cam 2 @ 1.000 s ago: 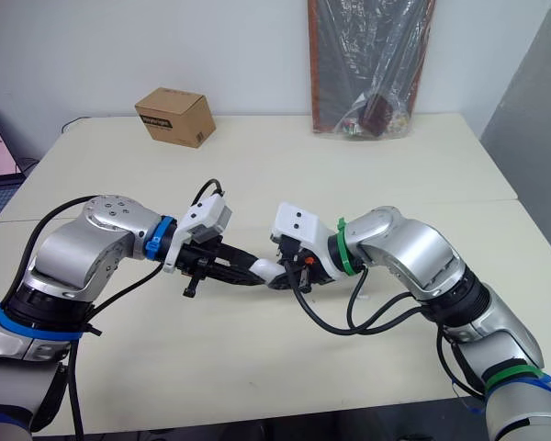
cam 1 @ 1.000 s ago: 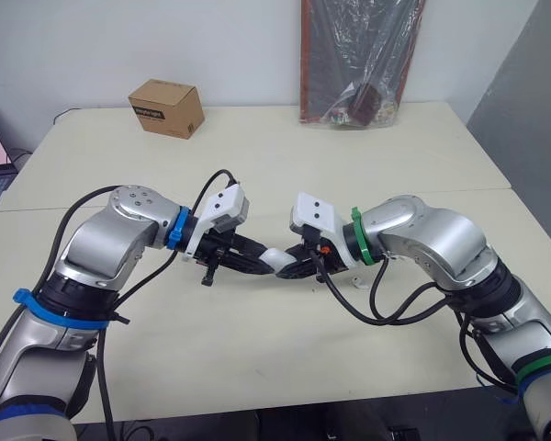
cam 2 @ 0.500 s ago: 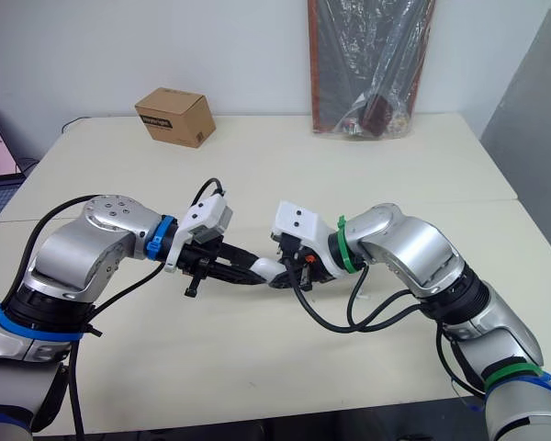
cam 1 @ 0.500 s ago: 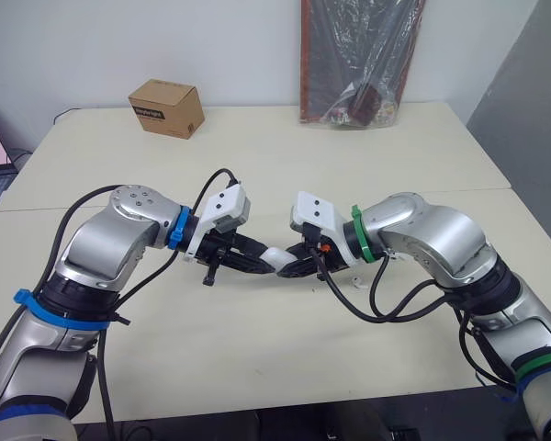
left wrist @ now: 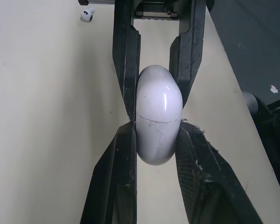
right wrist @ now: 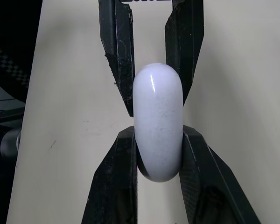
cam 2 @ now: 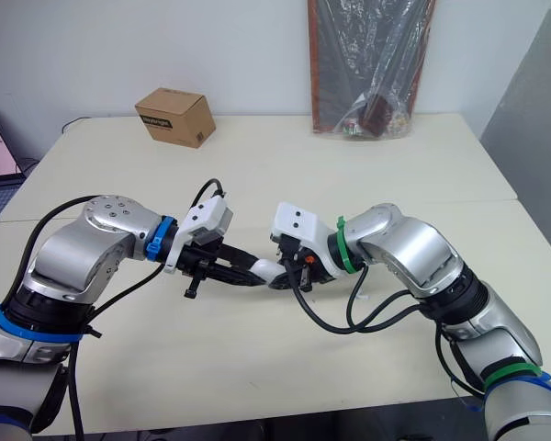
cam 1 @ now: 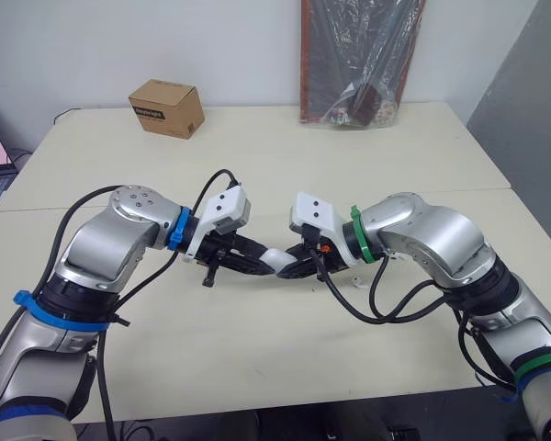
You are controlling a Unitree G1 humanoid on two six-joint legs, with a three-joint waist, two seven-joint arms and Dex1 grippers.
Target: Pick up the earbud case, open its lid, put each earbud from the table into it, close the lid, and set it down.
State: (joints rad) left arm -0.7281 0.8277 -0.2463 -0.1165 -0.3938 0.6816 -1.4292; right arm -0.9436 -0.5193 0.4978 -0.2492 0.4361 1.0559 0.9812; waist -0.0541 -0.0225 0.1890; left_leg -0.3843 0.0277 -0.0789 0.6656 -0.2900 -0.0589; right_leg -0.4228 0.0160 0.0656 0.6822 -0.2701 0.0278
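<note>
No real change from the earlier frames: both arms stay put mid-tabletop and the case has not shifted between them.

Far left at the back, a cardboard box [cam 1: 166,107], well apart from the work. The left gripper [cam 1: 257,263] reaches in toward the centre, jaws narrow and clamped on the earbud case [left wrist: 157,122]. The case is held up off the tabletop [cam 1: 257,367], between the two grippers, lid shut; its seam reads as a thin line across the shell. The right gripper [cam 1: 297,268] meets it from the other side, jaws also narrow and pinching the same case. In the left wrist view the left jaws sit on one side of the seam and the right jaws on the other; which half is the lid I can't tell. One earbud [left wrist: 87,14] lies on the tabletop beyond the case, apart from everything. Back right, a plastic bag [cam 1: 358,64] leans on the wall.

Handling, as a guess: small, light, rigid shell, glossy and rounded, so likely slippery and prone to squirting out under a hard pinch. Best hold looks like the flatter sides of one half, clear of the seam, so the other half can swing open. The earbud is likely lighter and fiddlier.
</note>
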